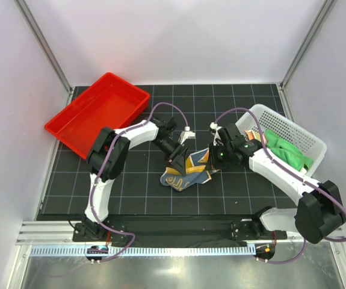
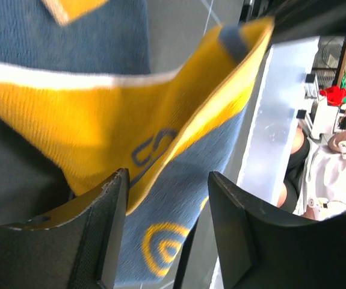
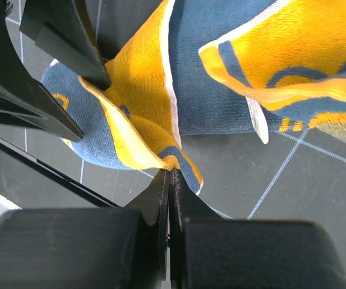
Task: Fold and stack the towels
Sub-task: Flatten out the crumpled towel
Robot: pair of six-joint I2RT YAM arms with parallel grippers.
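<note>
The yellow towel (image 1: 188, 171) sat bunched on the mat (image 1: 130, 192), 1 corner clamped in the right gripper (image 3: 171, 173) and a fold between the parted fingers of the left gripper (image 2: 168, 180), apparently so 2 arms could spread it.

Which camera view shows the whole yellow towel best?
Top external: the yellow towel shows whole, bunched up. Left wrist shows only a fold between the parted left fingers; right wrist, a corner pinched by the right fingers.
</note>
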